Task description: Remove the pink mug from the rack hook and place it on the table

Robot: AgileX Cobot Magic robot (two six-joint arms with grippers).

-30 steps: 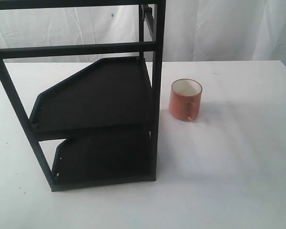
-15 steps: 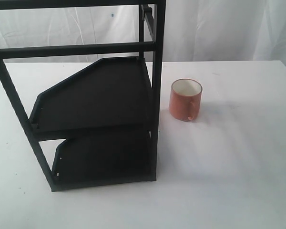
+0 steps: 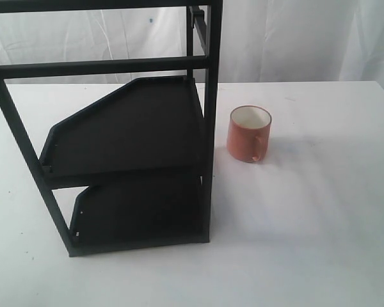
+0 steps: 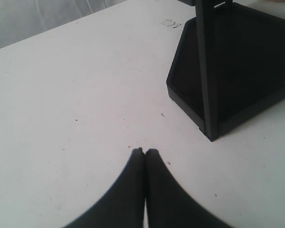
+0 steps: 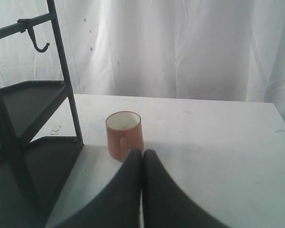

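The pink mug (image 3: pixel 248 133) stands upright on the white table (image 3: pixel 320 211), just right of the black rack (image 3: pixel 209 115), its handle turned toward the camera. In the right wrist view the pink mug (image 5: pixel 125 134) sits a short way beyond my right gripper (image 5: pixel 142 152), which is shut and empty. The rack hook (image 5: pixel 38 42) hangs bare from the top bar. My left gripper (image 4: pixel 145 152) is shut over bare table near the rack's lower shelf (image 4: pixel 237 71). Neither gripper appears in the exterior view.
The rack holds two dark tray shelves (image 3: pixel 125 128), both with nothing on them. A white curtain (image 5: pixel 180 47) hangs behind the table. The table's far edge (image 3: pixel 307 82) runs close behind the mug.
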